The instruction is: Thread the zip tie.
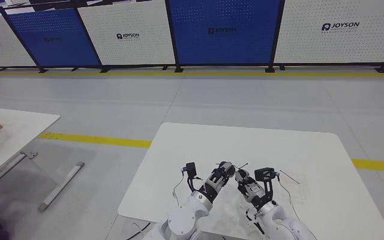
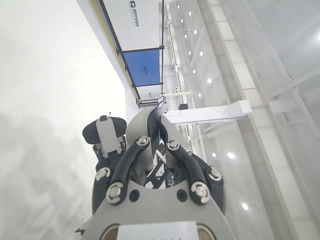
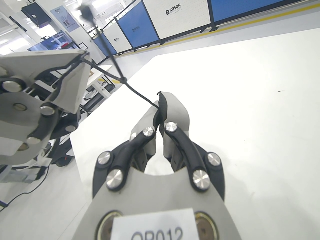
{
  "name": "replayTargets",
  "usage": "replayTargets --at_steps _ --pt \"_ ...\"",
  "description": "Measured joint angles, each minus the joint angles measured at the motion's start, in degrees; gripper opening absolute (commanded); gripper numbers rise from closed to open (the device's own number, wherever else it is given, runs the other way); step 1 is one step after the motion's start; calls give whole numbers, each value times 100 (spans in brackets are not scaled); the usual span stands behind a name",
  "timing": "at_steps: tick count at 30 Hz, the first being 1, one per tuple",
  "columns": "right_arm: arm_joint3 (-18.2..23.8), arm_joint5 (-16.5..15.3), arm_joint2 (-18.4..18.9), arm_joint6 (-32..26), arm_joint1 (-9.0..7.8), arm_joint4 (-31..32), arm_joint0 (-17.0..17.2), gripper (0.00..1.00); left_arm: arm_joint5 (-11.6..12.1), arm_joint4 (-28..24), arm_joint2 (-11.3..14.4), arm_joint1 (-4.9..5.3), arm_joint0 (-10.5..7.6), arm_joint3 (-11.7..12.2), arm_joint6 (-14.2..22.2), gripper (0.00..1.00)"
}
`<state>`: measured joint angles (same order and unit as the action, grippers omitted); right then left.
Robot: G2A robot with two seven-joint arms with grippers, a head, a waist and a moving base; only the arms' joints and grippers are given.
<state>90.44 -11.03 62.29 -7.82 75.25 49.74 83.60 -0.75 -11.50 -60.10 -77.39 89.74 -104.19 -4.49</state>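
The left gripper [image 3: 84, 55] and right gripper [image 3: 160, 99] stand nearly tip to tip. The thin black plastic zip tie [image 3: 123, 79], pinched by both, crosses the narrow gap between them, and its loose tail sticks up above it. Ahead of both tips the flat white table [image 1: 300, 144] runs open to its far edge. Off the right gripper's outer side lies a clear flat sheet [image 1: 298, 191] with a thin black strip [image 1: 290, 177] on it.

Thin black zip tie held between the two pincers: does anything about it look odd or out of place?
Nothing looks broken. The thin black plastic zip tie is pinched by the right pincer and the left pincer, both shut, and its strands cross in mid-air.
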Motion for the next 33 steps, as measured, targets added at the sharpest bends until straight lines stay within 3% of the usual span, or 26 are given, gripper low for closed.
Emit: replayTargets --at_steps 16,33 --pt "-85 33 -31 -38 6 -3 -54 0 455 -32 -85 34 168 -123 139 0" --pt "-93 66 -74 -75 12 23 -96 0 663 64 -85 66 334 -284 190 0"
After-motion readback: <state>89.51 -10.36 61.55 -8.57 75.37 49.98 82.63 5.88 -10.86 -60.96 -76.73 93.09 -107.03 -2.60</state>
